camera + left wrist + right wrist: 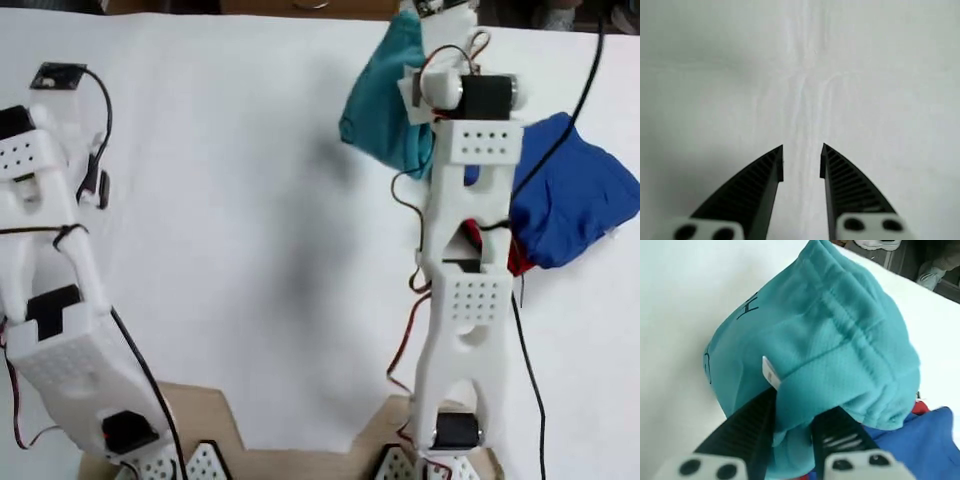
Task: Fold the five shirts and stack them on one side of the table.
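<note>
The right hand (794, 405) is clamped on the teal shirt (830, 340): its two fingers pinch a thick, bunched fold, and the rest of the cloth swells out in front of the fingers as a rounded lump. Just beyond the fingertips, under the teal cloth, lies the blue shirt (935, 440), with a strip of a red shirt (517, 258) at its edge. The teal cloth seems to touch the blue one.

Well apart from this hand, the left hand (802, 147) hangs over the bare white desk (715, 75) with its fingers a little apart and nothing between them.

The danger, as I judge it, is the grip itself. The fingers hold a crumpled fold and not a hem or a corner, so the shirt may slip out, or come down as a heap that cannot be spread. It may also pull the blue shirt along.
</note>
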`<control>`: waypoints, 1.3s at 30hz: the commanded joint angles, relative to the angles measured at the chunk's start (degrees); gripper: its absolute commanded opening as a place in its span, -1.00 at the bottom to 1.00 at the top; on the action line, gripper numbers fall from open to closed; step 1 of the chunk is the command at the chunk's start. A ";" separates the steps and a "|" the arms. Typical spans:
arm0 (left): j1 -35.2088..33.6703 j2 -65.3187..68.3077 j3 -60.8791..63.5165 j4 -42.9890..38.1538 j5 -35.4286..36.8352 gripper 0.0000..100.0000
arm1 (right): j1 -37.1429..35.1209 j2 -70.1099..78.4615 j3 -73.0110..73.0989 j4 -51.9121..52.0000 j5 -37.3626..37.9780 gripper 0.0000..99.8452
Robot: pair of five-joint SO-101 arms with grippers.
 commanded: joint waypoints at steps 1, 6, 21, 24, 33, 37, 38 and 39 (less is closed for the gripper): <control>-0.18 -4.22 -0.04 -0.79 -0.09 -0.73 | 2.95 -8.31 -3.16 1.36 0.35 -0.96; 1.14 -4.31 -0.22 -0.70 -0.18 -0.74 | 8.48 -11.03 -3.16 3.38 0.18 -0.96; 11.52 -11.78 0.22 -0.44 0.09 -0.74 | 21.76 -14.81 0.09 3.91 2.99 -0.96; 12.04 -11.87 0.22 -0.44 1.23 -0.74 | 23.43 -14.81 1.41 3.91 2.90 -0.96; 12.04 -11.78 0.22 -0.62 2.81 -0.74 | 23.34 -22.20 10.81 4.09 -2.55 -0.96; 12.04 -11.78 0.22 -0.62 2.81 -0.74 | 22.11 -28.44 24.62 3.91 -3.25 -0.96; 12.04 -11.78 0.22 -0.62 2.81 -0.74 | 22.02 -29.76 27.34 3.74 -3.16 -0.96; 12.04 -11.78 0.31 -0.53 2.81 -0.74 | 22.02 -30.90 29.45 3.47 -2.99 -0.96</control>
